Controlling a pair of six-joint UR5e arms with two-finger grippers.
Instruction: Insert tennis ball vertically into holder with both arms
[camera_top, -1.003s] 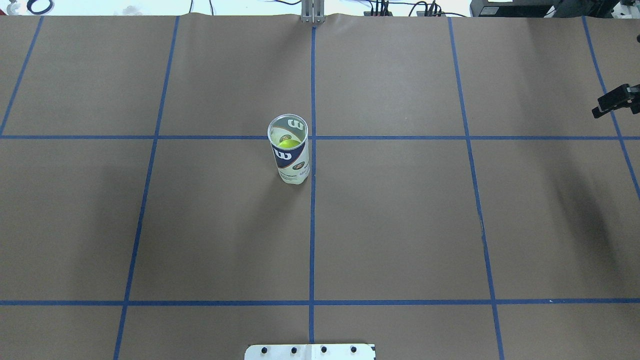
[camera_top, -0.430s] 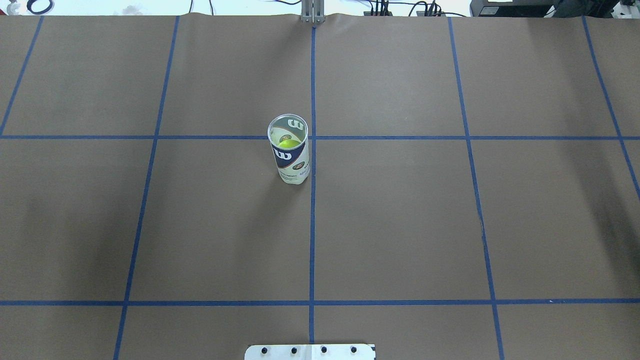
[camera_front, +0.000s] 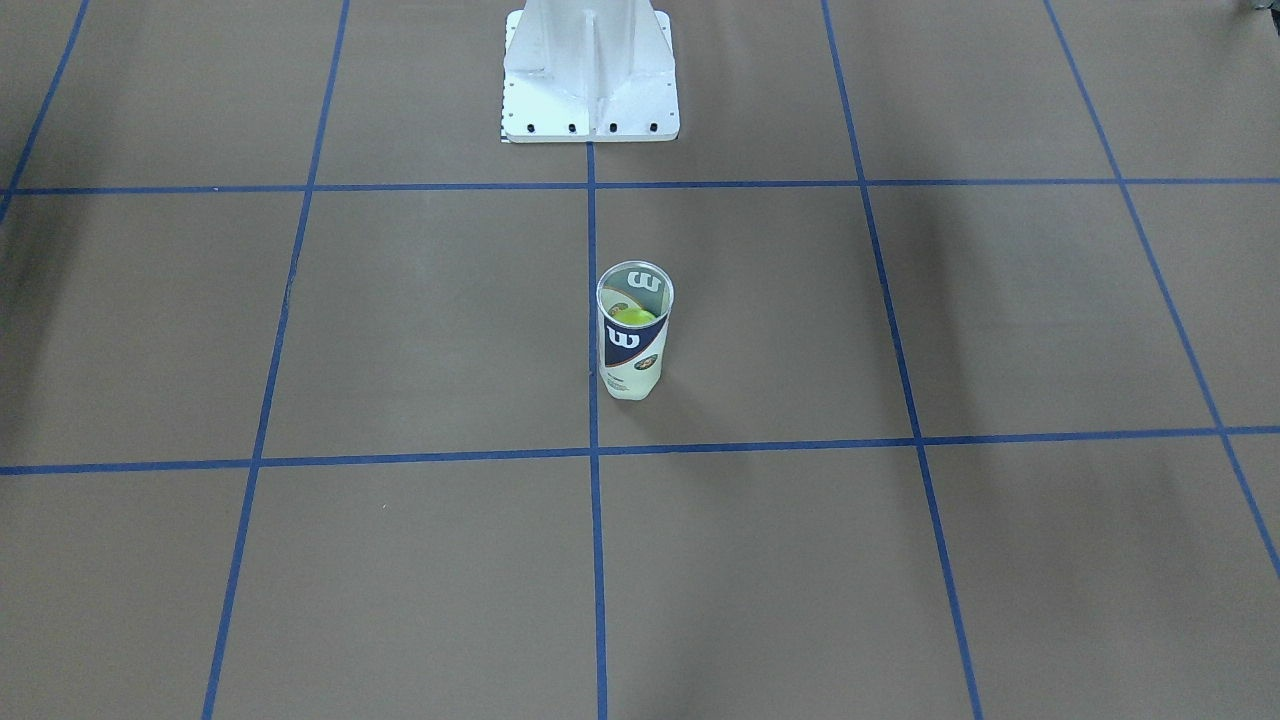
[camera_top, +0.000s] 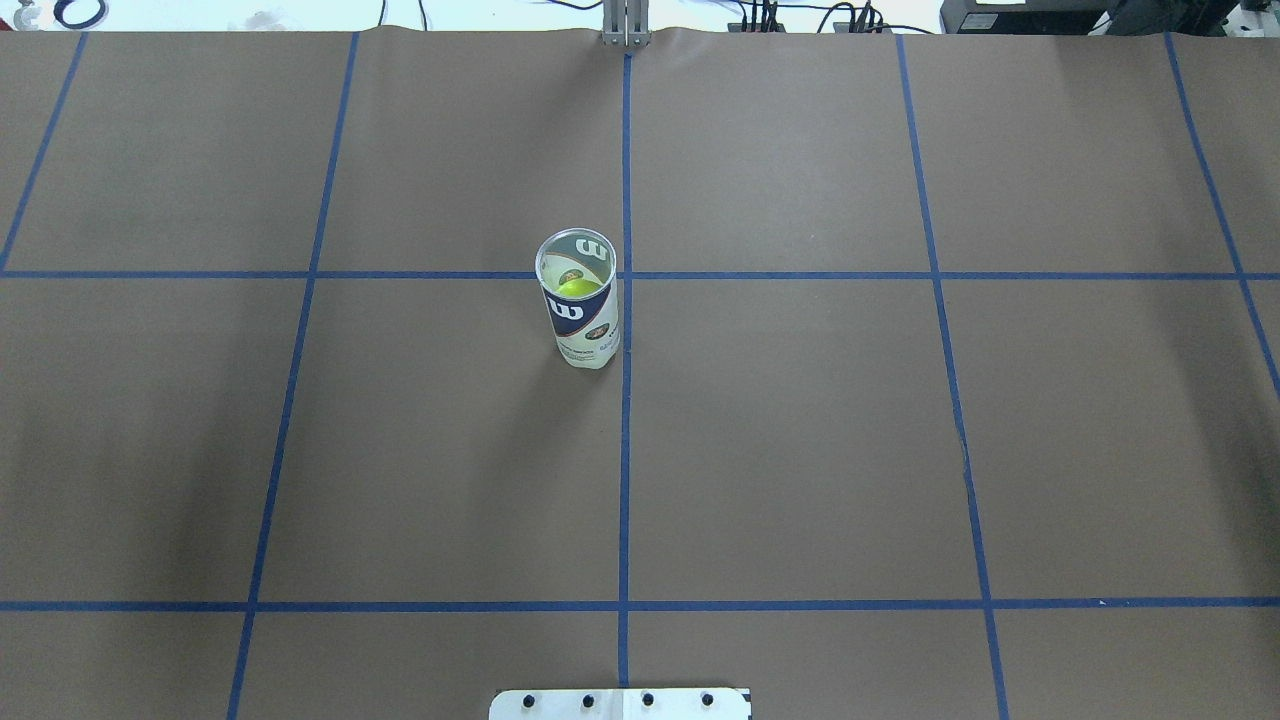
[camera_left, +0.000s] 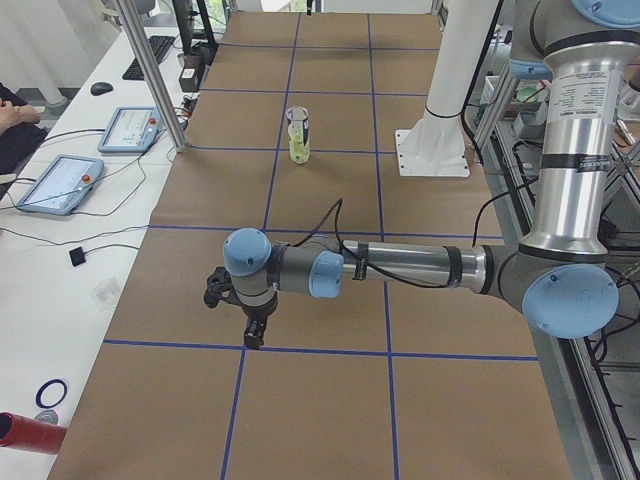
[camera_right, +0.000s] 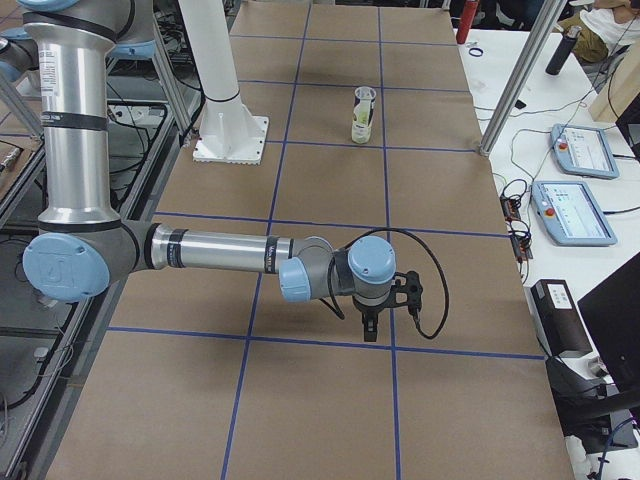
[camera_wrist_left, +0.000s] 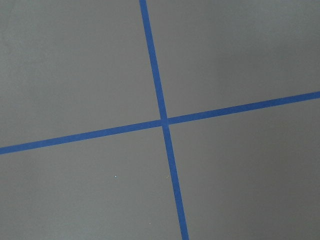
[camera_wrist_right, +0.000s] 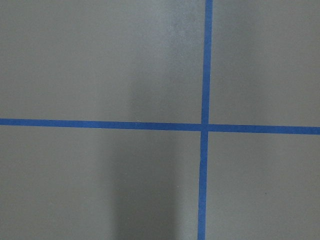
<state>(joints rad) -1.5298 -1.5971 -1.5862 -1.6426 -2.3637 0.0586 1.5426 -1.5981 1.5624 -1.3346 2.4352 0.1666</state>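
My left gripper (camera_left: 254, 336) points down over the brown table (camera_top: 800, 450), close to a blue tape line (camera_left: 300, 350). Its fingers are wide open. My right gripper (camera_right: 371, 328) points down at the other end of the table, and its fingers are wide open too. Each wrist camera shows just brown paper and a cross of blue tape. The left arm (camera_left: 400, 268) and the right arm (camera_right: 215, 250) both reach out low and flat. The holder (camera_top: 580, 318) stands upright near the middle of the table, just beside the middle blue line, well apart from both grippers. A yellow-green tennis ball (camera_top: 577, 287) sits inside it. The white base (camera_front: 590, 90) is apart from the holder.
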